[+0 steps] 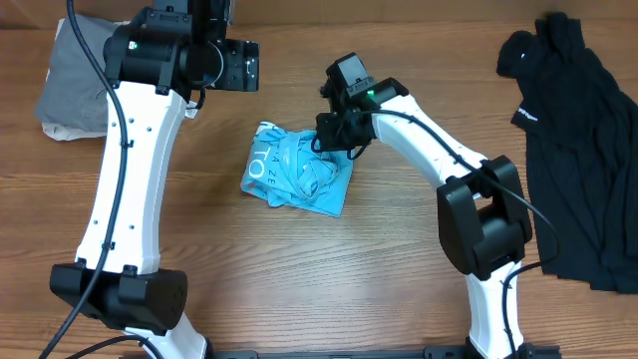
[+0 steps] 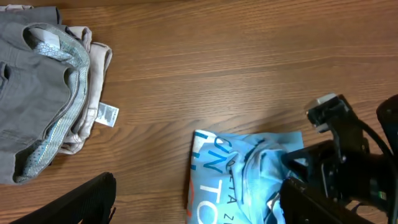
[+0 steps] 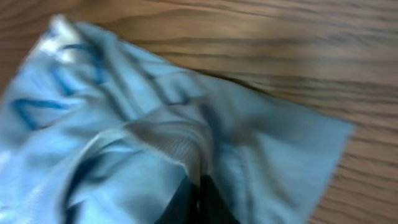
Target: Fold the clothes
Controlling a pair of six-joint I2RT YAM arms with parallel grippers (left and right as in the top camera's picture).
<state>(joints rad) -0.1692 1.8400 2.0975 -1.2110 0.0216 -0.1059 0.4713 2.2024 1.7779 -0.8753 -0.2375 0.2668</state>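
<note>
The light blue T-shirt [image 1: 299,172] lies crumpled in the middle of the table, white lettering showing on its left part [image 2: 214,168]. My right gripper [image 1: 336,145] is down on the shirt's upper right part. In the right wrist view its black fingers [image 3: 198,186] are shut together, pinching a raised fold of the blue fabric [image 3: 161,137]. My left gripper [image 1: 231,66] hangs high behind the shirt, clear of it. Its jaws [image 2: 199,208] stand wide open with nothing between them. A black garment [image 1: 578,150] lies spread out at the far right.
A pile of grey and beige clothing [image 1: 75,90] sits at the back left, a white label showing on it [image 2: 107,115]. The right arm's black wrist [image 2: 348,162] reaches over the shirt's right side. Bare wooden tabletop [image 1: 299,279] surrounds the shirt.
</note>
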